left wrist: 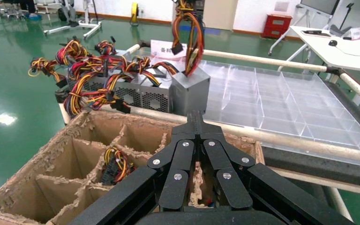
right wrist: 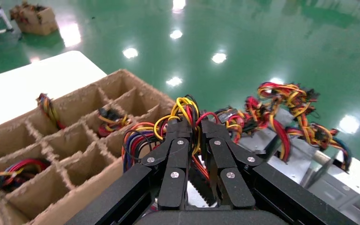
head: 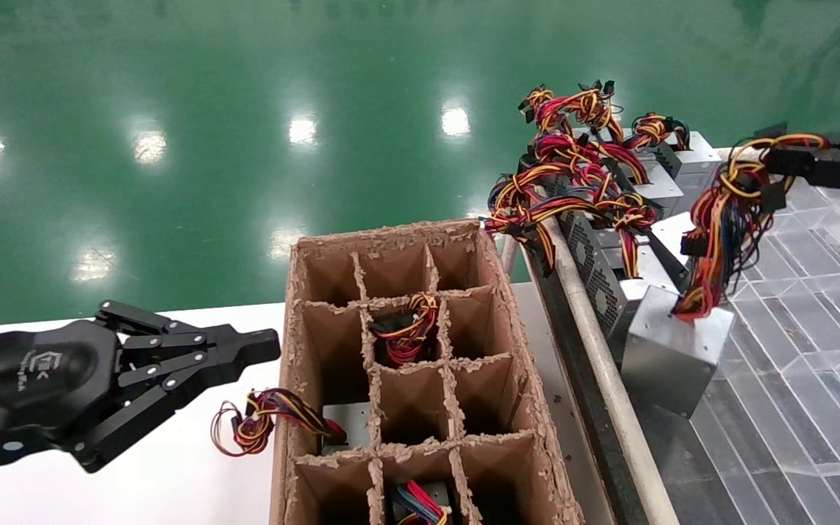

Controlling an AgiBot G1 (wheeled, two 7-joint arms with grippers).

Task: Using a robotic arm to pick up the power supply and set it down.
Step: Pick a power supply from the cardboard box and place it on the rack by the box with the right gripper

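While wires hide its jaws, right gripper point(head: 792, 157) dangles power supply point(head: 671, 357).

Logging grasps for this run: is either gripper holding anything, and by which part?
The right gripper holds the power supply by its wire bundle, not its box. The left gripper holds nothing.

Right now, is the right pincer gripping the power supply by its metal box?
No: the right pincer is shut on the wire bundle, and the power supply hangs tilted below it.

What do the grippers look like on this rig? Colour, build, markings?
Both are matte black: the left gripper has a rounded black housing with a small white logo, and linked bar fingers joined by silver screws. The right gripper shows the same black linkage and screws.
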